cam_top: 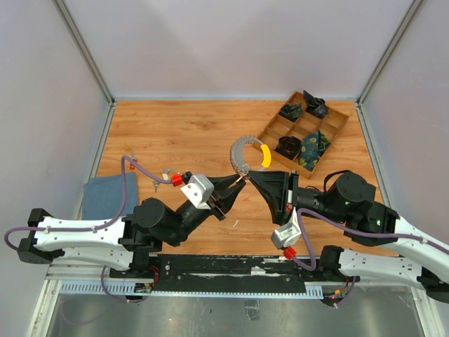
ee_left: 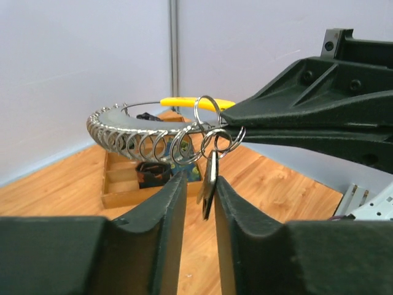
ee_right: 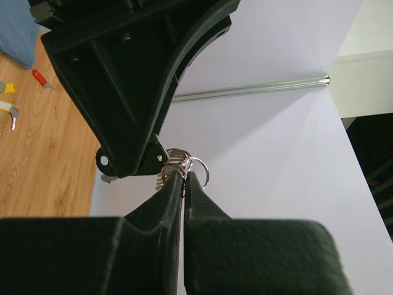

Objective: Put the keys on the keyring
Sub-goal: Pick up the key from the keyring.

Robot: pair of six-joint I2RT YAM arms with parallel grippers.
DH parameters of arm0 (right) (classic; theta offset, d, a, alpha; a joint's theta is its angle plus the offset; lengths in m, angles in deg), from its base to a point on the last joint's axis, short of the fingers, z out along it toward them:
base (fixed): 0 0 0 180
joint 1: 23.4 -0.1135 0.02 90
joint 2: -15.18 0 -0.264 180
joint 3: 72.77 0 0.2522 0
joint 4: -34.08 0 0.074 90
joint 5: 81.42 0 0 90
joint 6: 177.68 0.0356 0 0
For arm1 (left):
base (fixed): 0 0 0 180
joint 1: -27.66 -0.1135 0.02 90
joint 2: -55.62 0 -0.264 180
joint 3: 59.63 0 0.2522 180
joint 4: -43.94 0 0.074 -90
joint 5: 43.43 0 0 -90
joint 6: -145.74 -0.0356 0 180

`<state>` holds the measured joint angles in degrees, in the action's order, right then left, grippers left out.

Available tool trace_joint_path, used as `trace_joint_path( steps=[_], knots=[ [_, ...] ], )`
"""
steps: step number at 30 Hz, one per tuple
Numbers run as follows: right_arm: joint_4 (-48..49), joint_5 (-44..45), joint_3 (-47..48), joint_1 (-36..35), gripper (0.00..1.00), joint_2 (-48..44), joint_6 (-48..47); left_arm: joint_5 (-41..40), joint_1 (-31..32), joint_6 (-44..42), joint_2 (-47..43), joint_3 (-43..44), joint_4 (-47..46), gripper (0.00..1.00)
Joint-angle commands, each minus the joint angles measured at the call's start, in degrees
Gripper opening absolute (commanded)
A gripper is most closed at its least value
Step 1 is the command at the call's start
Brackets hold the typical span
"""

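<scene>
My right gripper [ee_right: 184, 178]: jaws pinch the keyring [ee_left: 123, 132], to hold it lifted.
My left gripper [ee_left: 199, 184]: jaws narrow, key [ee_left: 211, 166] hangs between them, not clamped.

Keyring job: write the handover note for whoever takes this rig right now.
Left hand: open, one finger on each side of a key that hangs from the keyring; it does not look clamped.
Right hand: shut on the keyring, holding it up off the table.
Done: at least that one key is on the ring.
Left: loose keys, red and yellow heads among them, lie on the left side of the table. Each has to be picked up and threaded on.
</scene>
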<state>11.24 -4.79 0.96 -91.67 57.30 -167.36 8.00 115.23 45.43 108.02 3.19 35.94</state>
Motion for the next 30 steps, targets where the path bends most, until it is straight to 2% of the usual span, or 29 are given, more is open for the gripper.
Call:
trace_joint_path(
  steps=[1,9,23,30],
  knots=[
    [3.32,1.26,-0.61,-0.99,0.01,-0.50,0.71,-0.28,0.10,-0.65,-0.87,-0.19,-3.99,0.26],
    [3.45,3.97,-0.73,-0.99,0.00,-0.56,0.21,1.37,0.15,1.18,-1.92,-0.02,-1.47,0.01],
    [4.46,10.37,-0.64,-0.99,0.01,0.45,-0.98,3.16,0.10,4.76,-3.16,-0.45,4.23,0.01],
    [5.46,11.78,0.07,-0.99,0.01,1.38,4.48,3.58,0.11,5.26,-2.97,0.17,6.23,0.00]
  ],
)
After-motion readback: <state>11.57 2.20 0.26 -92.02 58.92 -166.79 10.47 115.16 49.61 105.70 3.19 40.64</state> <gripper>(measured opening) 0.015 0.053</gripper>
